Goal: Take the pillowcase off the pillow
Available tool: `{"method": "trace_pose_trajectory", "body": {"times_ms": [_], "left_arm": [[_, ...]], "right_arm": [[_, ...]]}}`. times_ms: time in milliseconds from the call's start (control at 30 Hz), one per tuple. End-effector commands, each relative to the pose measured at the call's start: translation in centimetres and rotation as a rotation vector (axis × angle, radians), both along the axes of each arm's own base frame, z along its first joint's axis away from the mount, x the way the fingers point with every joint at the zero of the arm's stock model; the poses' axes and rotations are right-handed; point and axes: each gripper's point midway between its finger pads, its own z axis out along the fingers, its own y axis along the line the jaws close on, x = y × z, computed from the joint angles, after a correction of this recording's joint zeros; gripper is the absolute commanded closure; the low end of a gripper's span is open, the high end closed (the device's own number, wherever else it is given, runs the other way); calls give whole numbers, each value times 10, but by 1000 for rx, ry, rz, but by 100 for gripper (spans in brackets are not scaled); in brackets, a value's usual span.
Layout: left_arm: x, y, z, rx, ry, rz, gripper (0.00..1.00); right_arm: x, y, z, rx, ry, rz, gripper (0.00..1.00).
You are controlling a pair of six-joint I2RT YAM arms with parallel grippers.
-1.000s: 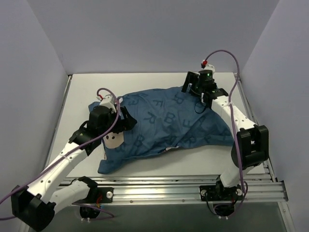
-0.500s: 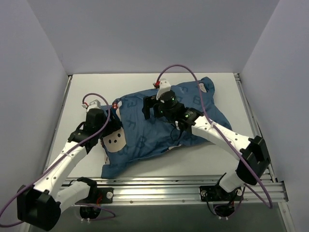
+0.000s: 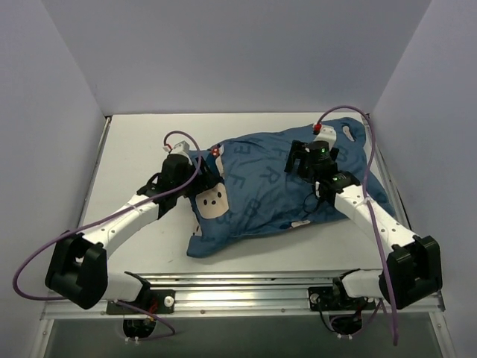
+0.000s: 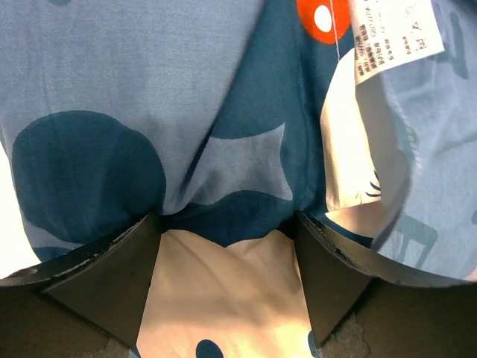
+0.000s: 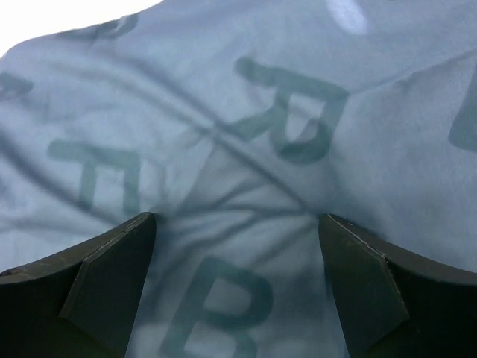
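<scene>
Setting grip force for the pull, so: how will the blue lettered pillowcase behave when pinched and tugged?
Probably floppy: the pillowcase lies creased and puckers into folds between both pairs of jaws. Likely light, so a pinch should raise only a fold. Its loose, rumpled near corner suggests it may go slack and slide before anything follows.

I see the pillowcase [image 3: 276, 190] as blue with darker blue letters. Between my black right fingers [image 5: 104, 283] it looks greyer, with the letters R and B darker. Between my left fingers [image 4: 104, 283] are cream and navy patches, and beyond them a red, white-dotted bow [image 4: 309, 30] and a white label [image 4: 395, 33].
</scene>
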Motion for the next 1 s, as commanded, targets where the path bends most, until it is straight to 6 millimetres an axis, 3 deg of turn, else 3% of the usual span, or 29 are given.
{"method": "trace_pose_trajectory", "body": {"times_ms": [0, 133, 167, 267, 300, 400, 433, 533, 733, 967], "left_arm": [[-7, -14, 7, -17, 4, -35, 20], [-25, -14, 26, -37, -29, -58, 16], [-31, -10, 36, -33, -54, -48, 15], [-53, -9, 43, -41, -77, -78, 13], [-62, -9, 33, -33, -59, -91, 13], [-75, -1, 25, -33, -56, -80, 12], [-80, 4, 11, -18, -31, -71, 12], [-85, 3, 0, -34, -17, -75, 12], [-81, -8, -5, -73, -18, -89, 13], [-77, -15, -7, -96, -12, -98, 16]], "right_arm": [[-20, -5, 22, -106, 15, 25, 14], [-34, 40, 62, -114, -81, 109, 14], [-44, 64, 68, -103, -96, 165, 14], [-60, 93, 73, -74, -123, 182, 14], [-72, 114, 68, -61, -121, 225, 14], [-85, 146, 52, -65, -114, 280, 15], [-86, 153, 46, -67, -106, 285, 15], [-90, 173, 23, -103, -71, 312, 15], [-90, 184, -6, -138, -38, 329, 16], [-99, 196, -2, -149, -44, 355, 16]]}}
